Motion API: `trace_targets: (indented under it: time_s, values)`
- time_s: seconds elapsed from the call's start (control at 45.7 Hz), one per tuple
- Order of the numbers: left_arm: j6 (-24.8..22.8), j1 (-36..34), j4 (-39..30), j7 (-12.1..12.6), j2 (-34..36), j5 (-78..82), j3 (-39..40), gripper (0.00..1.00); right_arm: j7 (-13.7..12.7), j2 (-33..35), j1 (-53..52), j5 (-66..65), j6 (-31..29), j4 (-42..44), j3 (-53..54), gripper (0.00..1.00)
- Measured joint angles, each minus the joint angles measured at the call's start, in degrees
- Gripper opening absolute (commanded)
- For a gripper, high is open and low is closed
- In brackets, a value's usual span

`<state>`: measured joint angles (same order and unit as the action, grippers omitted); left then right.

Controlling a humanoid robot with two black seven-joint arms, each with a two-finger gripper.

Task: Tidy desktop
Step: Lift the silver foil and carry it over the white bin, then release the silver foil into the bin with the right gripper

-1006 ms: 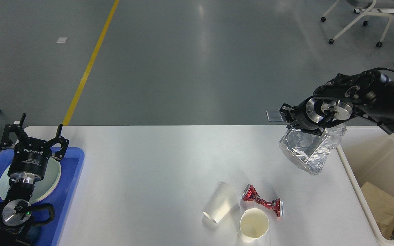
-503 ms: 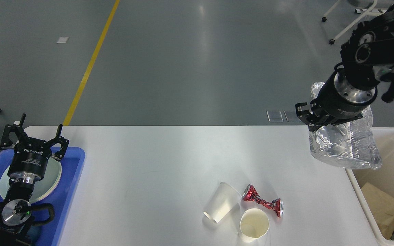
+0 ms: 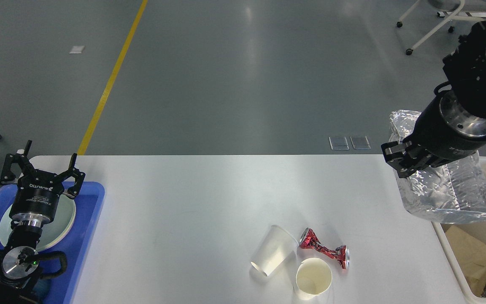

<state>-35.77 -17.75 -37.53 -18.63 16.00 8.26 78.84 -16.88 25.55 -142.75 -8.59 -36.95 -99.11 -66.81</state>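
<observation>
**Silver foil wrapper goes over the bin**

The right gripper point(image 3: 401, 162) has its jaws clenched on a crumpled silver foil package point(image 3: 445, 190), hanging below them above the cream bin point(image 3: 445, 249) beside the worktop point(image 3: 192, 202). Release only once it is fully past the rim. Left gripper point(image 3: 42, 171) jaws are spread, empty.

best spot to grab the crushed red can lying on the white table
Grip the crushed red metal can at its pinched middle, coming straight down from above with the claw closing across the narrow waist. It lies flat on the white rectangular desktop, both ends flare wider, and the waist is the thinnest part. The upright white paper cup sits close on its near side, so a side approach looks crowded.
</observation>
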Motion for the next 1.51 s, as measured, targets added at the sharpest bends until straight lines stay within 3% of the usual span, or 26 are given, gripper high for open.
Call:
trace_targets:
  time_s: [0.153,0.306,0.503,0.765,0.897,1.159,1.356,1.509]
  values:
    - [0.0,0.0,0.0,0.0,0.0,0.0,0.0,0.97,0.0,0.9,1.6,-2.5,1.5,0.7,-4.3,0.0]
    - [0.0,0.0,0.0,0.0,0.0,0.0,0.0,0.97,0.1,6.9,7.7,-6.9,4.9,2.4,-6.5,0.0]
    - [0.0,0.0,0.0,-0.1,0.0,0.0,0.0,0.97,0.1,16.6,21.5,-14.0,13.3,8.6,-6.5,0.0]
    - [0.0,0.0,0.0,-0.1,0.0,0.0,0.0,0.97,0.7,21.0,42.3,-17.5,25.1,23.7,-3.1,0.0]
    - [0.0,0.0,0.0,-0.1,0.0,0.0,0.0,0.97,0.8,20.5,56.5,-16.8,29.6,34.6,6.1,0.0]
    - [0.0,0.0,0.0,-0.1,0.0,0.0,0.0,0.97,0.7,14.0,84.1,-16.6,32.5,59.9,31.0,0.0]
    - [0.0,0.0,0.0,-0.1,0.0,0.0,0.0,0.97,0.8,4.1,97.7,-16.6,36.7,77.6,41.4,0.0]
    - [0.0,0.0,0.0,-0.1,0.0,0.0,0.0,0.97,1.1,-1.2,102.2,-16.5,40.4,83.6,44.7,0.0]
